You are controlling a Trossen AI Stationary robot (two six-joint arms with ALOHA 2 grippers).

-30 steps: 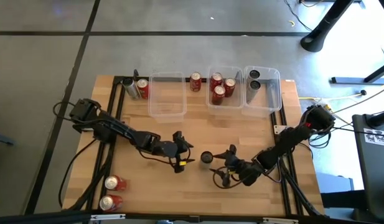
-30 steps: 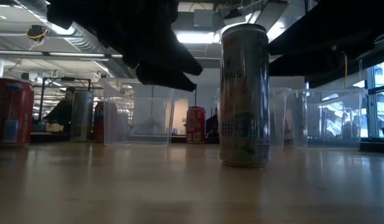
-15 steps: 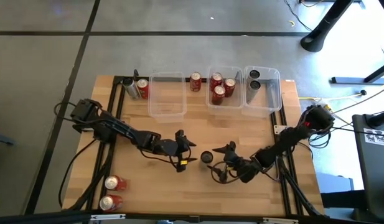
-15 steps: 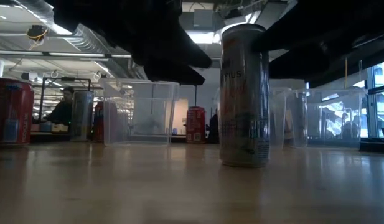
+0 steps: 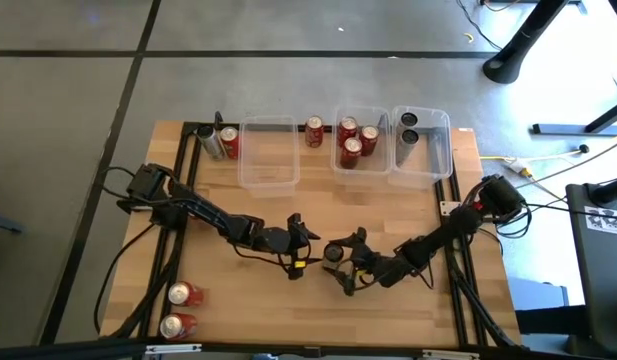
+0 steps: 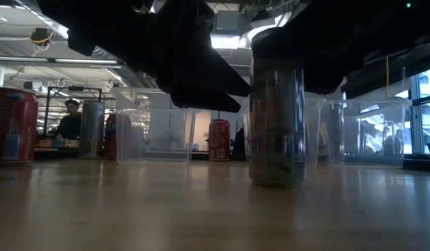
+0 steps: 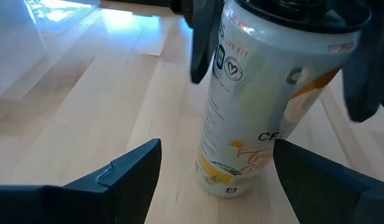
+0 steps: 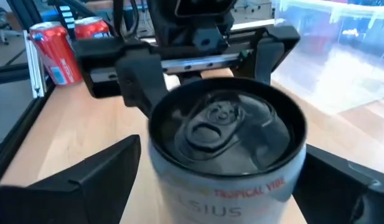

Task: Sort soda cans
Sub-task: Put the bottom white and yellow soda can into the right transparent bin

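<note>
A tall slim can (image 5: 333, 252) is seen standing upright near the middle of the wooden table (image 5: 388, 200), its long axis vertical and its pull-tab top facing up. It is flanked by the wide-open fingers of the right gripper (image 8: 216, 171), with no grip visible. The left gripper (image 7: 216, 177) is held just beside it, fingers spread and empty.

Grey concrete floor (image 5: 288, 40) around wooden table (image 5: 318, 200); ceiling strip lights (image 6: 225, 42); window (image 6: 427, 104) at right.
</note>
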